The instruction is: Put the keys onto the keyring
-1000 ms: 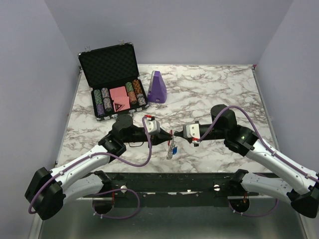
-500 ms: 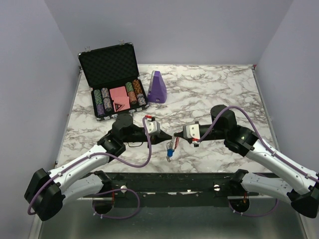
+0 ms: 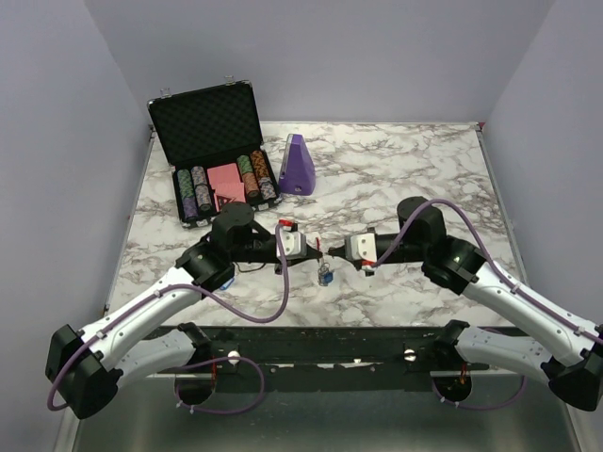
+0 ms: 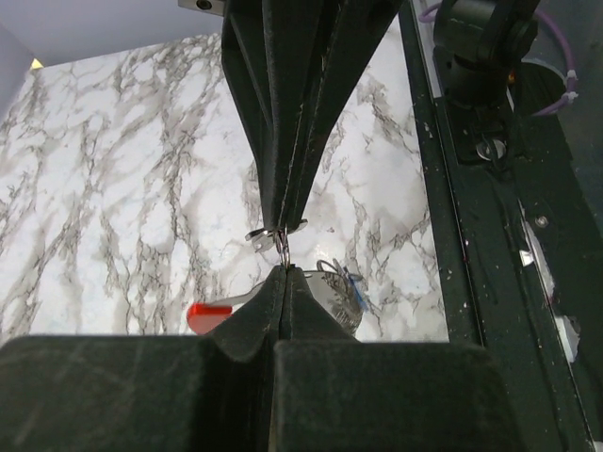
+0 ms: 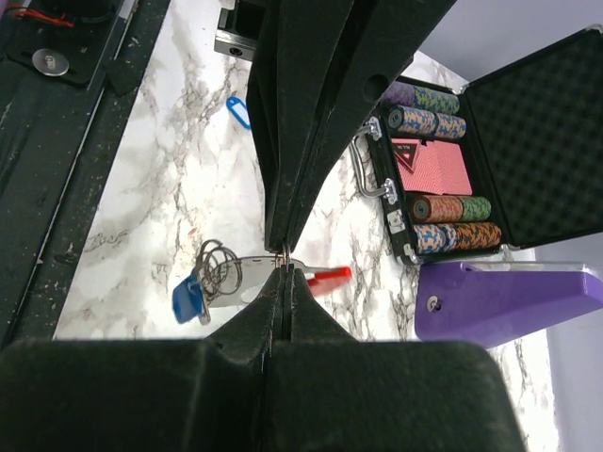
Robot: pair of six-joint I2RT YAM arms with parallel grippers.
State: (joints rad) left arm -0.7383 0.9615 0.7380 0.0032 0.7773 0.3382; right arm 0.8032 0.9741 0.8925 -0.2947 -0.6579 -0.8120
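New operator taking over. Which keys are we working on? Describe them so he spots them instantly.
On the marble table, find where the left claw and right claw meet tip to tip, both shut on the keyring. The keys are the silvery cluster with a blue tag just below that point in the top view. Unlike the loose tag lying apart, they are bunched on wire rings.

Open poker-chip case [image 3: 207,122] beside purple wedge [image 3: 299,165] — on marble table [image 3: 405,160].

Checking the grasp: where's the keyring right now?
The keyring is centre-front of the marble table in the top view, pinched where the left claw and right claw meet tip to tip.
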